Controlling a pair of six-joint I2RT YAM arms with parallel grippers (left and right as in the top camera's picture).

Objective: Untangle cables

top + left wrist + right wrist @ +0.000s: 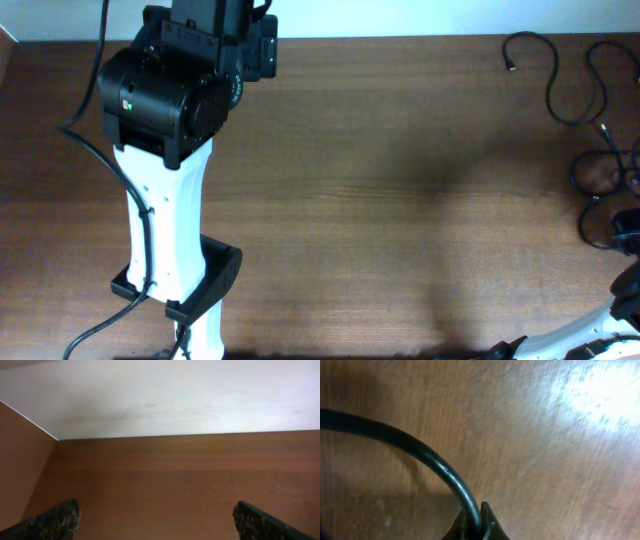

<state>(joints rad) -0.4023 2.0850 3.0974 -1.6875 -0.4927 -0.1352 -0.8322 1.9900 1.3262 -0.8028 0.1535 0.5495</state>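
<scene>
right tool (479, 529) is pinching a black cable (420, 450), probably light, limp, slick; gripping nearer a plug end (513, 66) is looking wiser. left tool (157, 522) is gaping, empty.

A brown wood-grain table (400, 200) meets a plain white wall (175, 395), a patch of light (600, 390) glaring on the wood.

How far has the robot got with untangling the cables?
Done: nothing visible; the cables lie looped and crossed at the right edge of the table. In hand: the right gripper is shut on one black cable. To do: pulling the loops apart; the left gripper is open over bare table, holding nothing.
</scene>
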